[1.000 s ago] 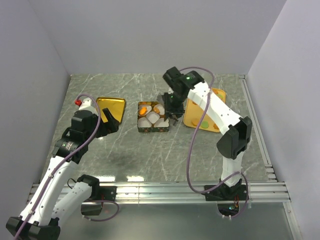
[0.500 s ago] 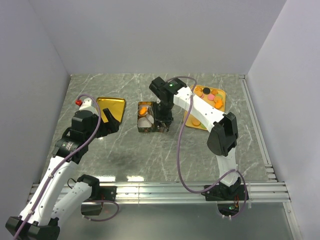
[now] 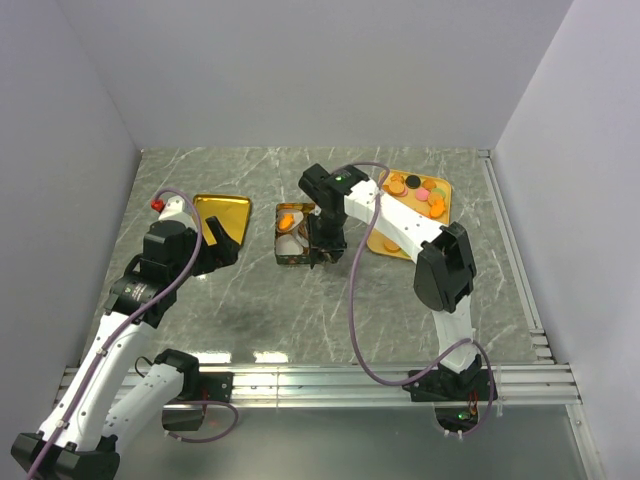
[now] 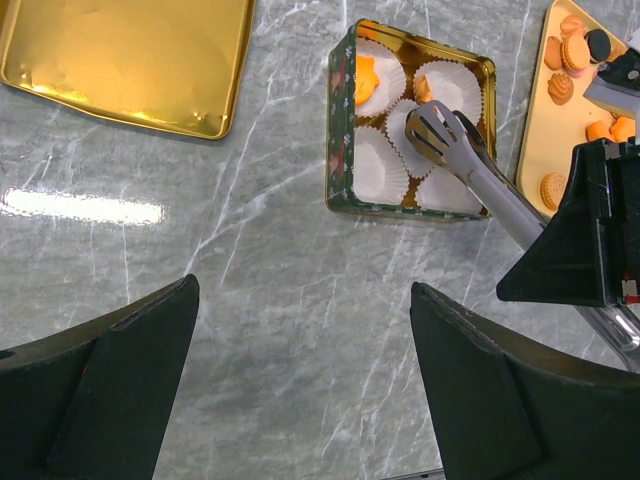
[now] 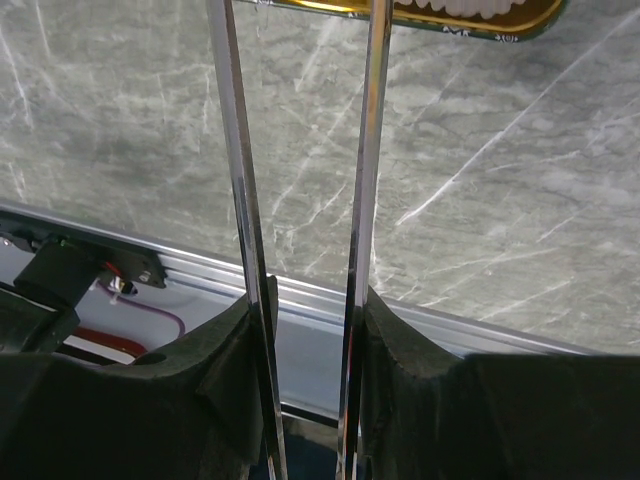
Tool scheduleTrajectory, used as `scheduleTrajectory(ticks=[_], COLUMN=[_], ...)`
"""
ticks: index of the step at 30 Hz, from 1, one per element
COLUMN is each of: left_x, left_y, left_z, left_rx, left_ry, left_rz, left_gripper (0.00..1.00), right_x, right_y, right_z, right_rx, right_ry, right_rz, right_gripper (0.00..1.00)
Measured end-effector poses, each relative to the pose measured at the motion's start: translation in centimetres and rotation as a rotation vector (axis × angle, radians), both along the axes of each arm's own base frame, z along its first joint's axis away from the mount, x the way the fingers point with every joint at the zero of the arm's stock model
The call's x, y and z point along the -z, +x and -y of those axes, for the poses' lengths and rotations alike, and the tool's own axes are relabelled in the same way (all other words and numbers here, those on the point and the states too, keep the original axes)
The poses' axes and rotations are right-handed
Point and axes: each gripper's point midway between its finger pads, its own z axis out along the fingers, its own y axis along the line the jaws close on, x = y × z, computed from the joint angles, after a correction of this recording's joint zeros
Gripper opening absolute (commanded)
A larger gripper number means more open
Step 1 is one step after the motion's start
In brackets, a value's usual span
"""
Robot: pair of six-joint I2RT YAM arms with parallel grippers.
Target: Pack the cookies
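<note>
- Leftward from the yellow rectangular tray (image 4: 540, 120) to the green square tin (image 4: 340, 130) went our right gripper (image 5: 305, 310), clamped on steel tongs (image 4: 470, 165).
- Small round cookies (image 4: 575, 50) lie on that tray, far right.
- We should lower the tips squarely into a white paper cup (image 4: 375, 165).
- Our left gripper (image 4: 300, 340) hangs open; whether the tips carry a cookie, we cannot tell.

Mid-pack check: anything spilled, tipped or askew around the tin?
Nothing stands out. The tin sits flat, its paper cups upright. The cookies lie in a cup or on the tray, none loose outside them. The gold lid lies flat, apart from the tin.
</note>
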Motion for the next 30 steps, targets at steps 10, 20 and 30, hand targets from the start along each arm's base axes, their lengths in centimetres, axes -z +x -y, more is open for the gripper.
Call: scheduleTrajectory(ticks=[10, 20, 30], left_x=[0.01, 0.02, 0.01], left_y=[0.00, -0.04, -0.08], left_z=[0.02, 0.14, 0.25], left_rx=[0.001, 0.006, 0.010], left_ry=[0.000, 0.000, 0.000], left_rz=[0.000, -0.001, 0.000], left_gripper=[0.93, 0.92, 0.93], right_x=[0.98, 1.00, 1.01], right_y=[0.40, 0.52, 0.61], right_z=[0.04, -0.04, -0.10], right_rx=[0.007, 0.008, 0.007], right_ry=[-0.013, -0.009, -0.007], right_rz=[-0.014, -0.011, -0.007], right_gripper=[0.35, 0.42, 0.45])
